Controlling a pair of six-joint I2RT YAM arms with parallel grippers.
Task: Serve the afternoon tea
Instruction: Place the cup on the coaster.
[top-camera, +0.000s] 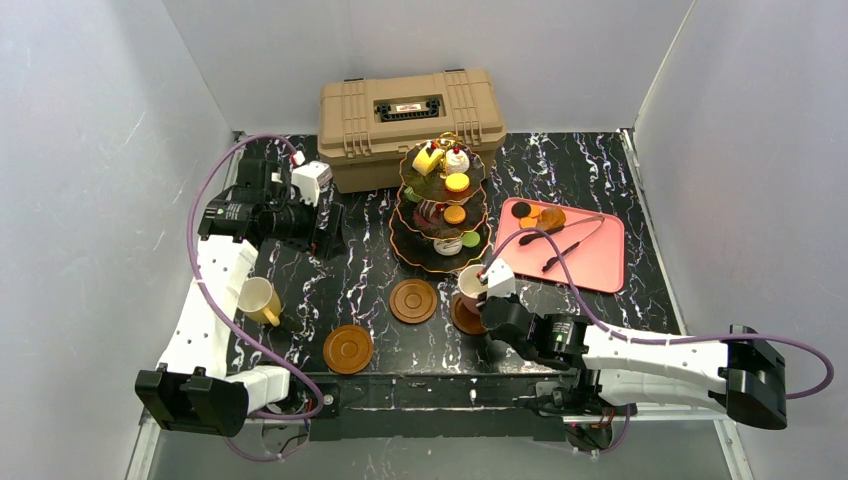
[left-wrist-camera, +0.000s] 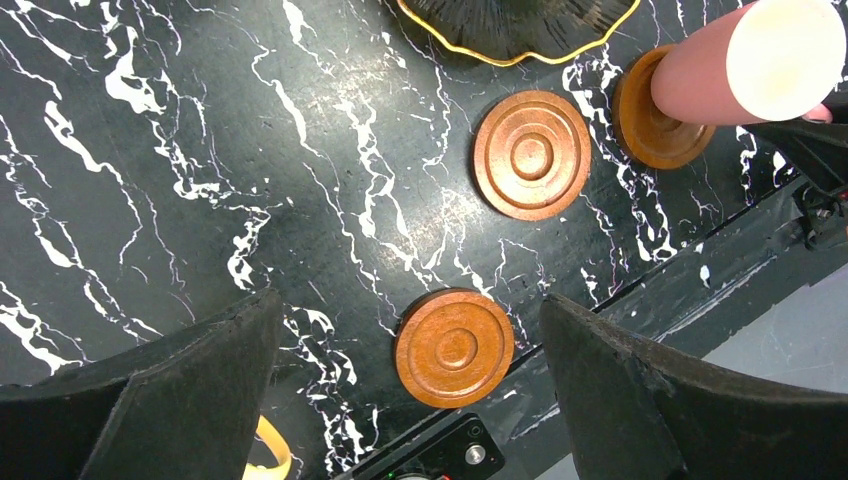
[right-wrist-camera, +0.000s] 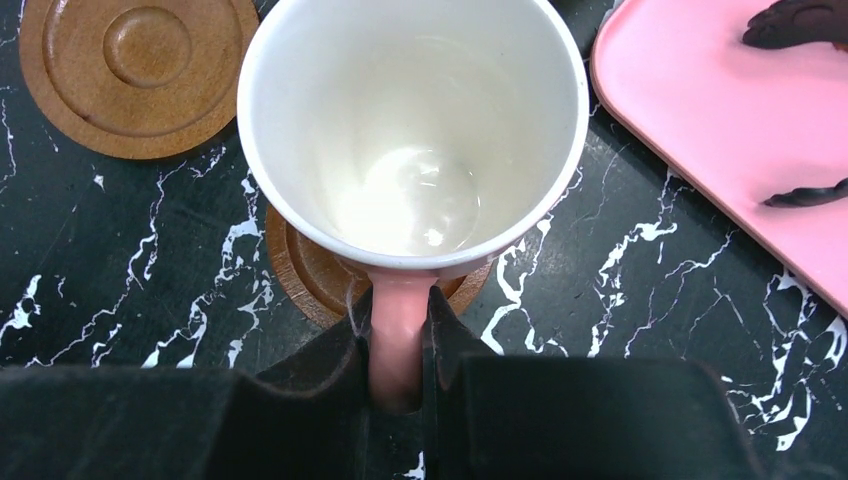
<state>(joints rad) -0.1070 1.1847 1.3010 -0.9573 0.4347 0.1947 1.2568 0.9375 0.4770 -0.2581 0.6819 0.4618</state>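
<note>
- The right gripper (right-wrist-camera: 397, 335) is clenched on the handle of the pink ceramic cup with a white inside (right-wrist-camera: 415, 130), one dark finger pressing on each side.
- That cup stands over a round brown wooden saucer (right-wrist-camera: 305, 265), just in front of the three-tier black scalloped stand with gold rims (top-camera: 445, 205), which is loaded with small colourful pastries (top-camera: 457, 183). The cup's foot looks to be down on the saucer, a little off centre, though I cannot tell if its full weight is resting there.
- The left gripper (left-wrist-camera: 410, 305) hangs spread wide with nothing in it, above the black marbled tabletop (left-wrist-camera: 150, 150) and well to the left of the stand.
- A yellow ceramic cup (top-camera: 260, 300) sits on the bare tabletop beside the left arm. A second brown saucer (top-camera: 413, 300) lies just beside the pink cup's, and a third brown saucer (top-camera: 348, 349) lies nearer the front edge. Neither has a cup on it.
- To my eye, the step in hand is seating the pink cup on its saucer.
- The next move calls for the right fingers to part and draw straight back along the handle, so the cup is neither dragged nor tipped. After that, the yellow cup needs a saucer.
</note>
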